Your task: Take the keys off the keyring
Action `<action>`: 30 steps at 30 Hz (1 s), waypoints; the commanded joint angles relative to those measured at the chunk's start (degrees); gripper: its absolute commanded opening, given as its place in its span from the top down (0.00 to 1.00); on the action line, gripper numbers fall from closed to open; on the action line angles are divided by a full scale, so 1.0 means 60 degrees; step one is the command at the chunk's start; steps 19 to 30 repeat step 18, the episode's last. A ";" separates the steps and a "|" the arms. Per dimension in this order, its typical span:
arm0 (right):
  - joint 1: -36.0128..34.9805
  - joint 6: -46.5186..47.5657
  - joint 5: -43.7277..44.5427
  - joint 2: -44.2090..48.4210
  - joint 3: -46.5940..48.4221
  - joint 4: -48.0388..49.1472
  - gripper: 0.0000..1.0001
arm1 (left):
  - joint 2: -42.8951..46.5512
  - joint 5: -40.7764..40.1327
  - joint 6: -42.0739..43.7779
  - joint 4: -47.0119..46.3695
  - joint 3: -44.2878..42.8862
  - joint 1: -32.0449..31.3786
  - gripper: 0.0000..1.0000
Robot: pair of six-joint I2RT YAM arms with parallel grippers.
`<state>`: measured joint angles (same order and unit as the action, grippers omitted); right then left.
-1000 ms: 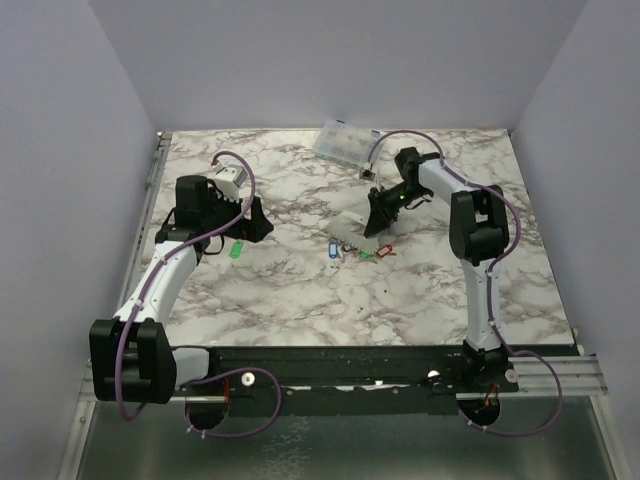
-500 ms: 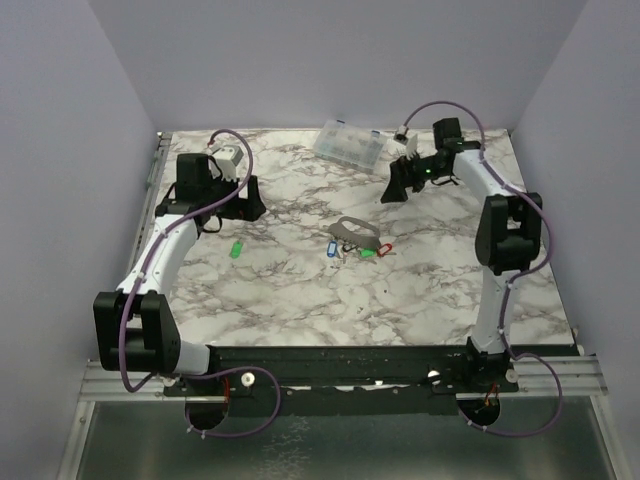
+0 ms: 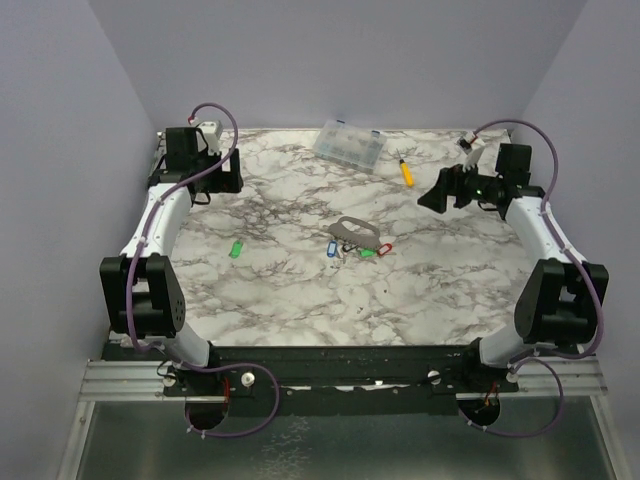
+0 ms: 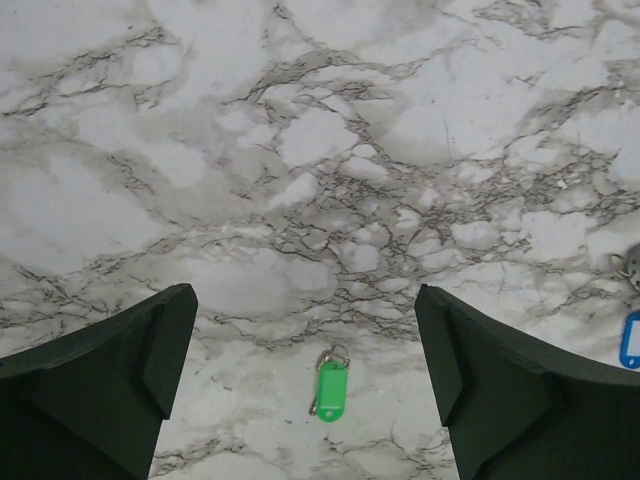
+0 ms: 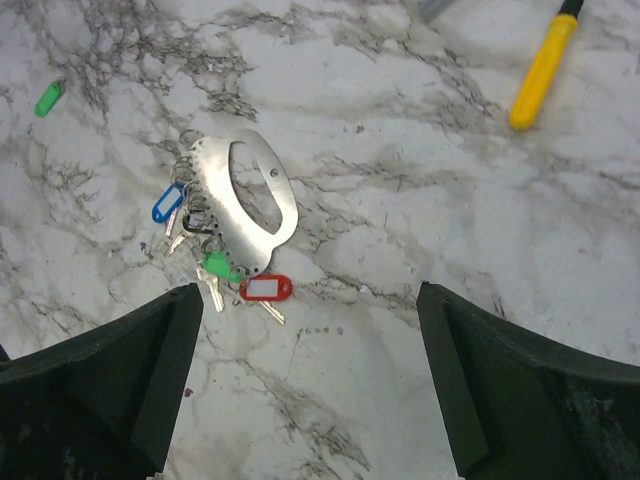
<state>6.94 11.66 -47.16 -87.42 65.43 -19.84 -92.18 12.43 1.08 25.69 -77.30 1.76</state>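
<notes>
The keyring (image 3: 355, 232), a flat silver metal loop, lies on the marble table (image 3: 300, 290) near its middle. A blue key (image 5: 168, 203), a green key (image 5: 220, 266) and a red key (image 5: 265, 288) hang along the edge of the keyring (image 5: 210, 195). One green key (image 3: 236, 249) lies loose to the left, apart from the ring; in the left wrist view this green key (image 4: 330, 390) lies below the left gripper (image 4: 303, 300), which is open and empty. The right gripper (image 5: 310, 300) is open, empty and well clear of the ring. Both grippers, left (image 3: 225, 180) and right (image 3: 440, 192), are raised near the far corners.
A clear plastic compartment box (image 3: 349, 145) stands at the back centre. A long yellow piece with a dark tip (image 3: 406, 172) lies to the right of it, also seen as a yellow piece (image 5: 543, 70) in the right wrist view. Purple walls close in three sides.
The right gripper opened, let go of the keyring and swung back to the far right. The ring now lies flat on the table. The left arm drew back to the far left corner.
</notes>
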 commanded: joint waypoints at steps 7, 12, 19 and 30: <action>0.0195 -0.0616 0.0829 0.0266 -0.1634 0.1401 0.00 | 0.0216 -0.0682 0.0141 -0.0237 0.1637 0.0033 0.01; 0.0197 -0.0507 0.0470 0.0042 -0.1590 0.1361 0.00 | 0.0511 -0.0791 0.0079 -0.0444 0.2159 0.0037 0.01; 0.0191 -0.0409 0.0301 0.0114 -0.1665 0.1359 0.00 | 0.0629 -0.0618 0.0301 -0.0594 0.2338 0.0043 0.01; 0.0191 -0.0409 0.0301 0.0114 -0.1665 0.1359 0.00 | 0.0629 -0.0618 0.0301 -0.0594 0.2338 0.0043 0.01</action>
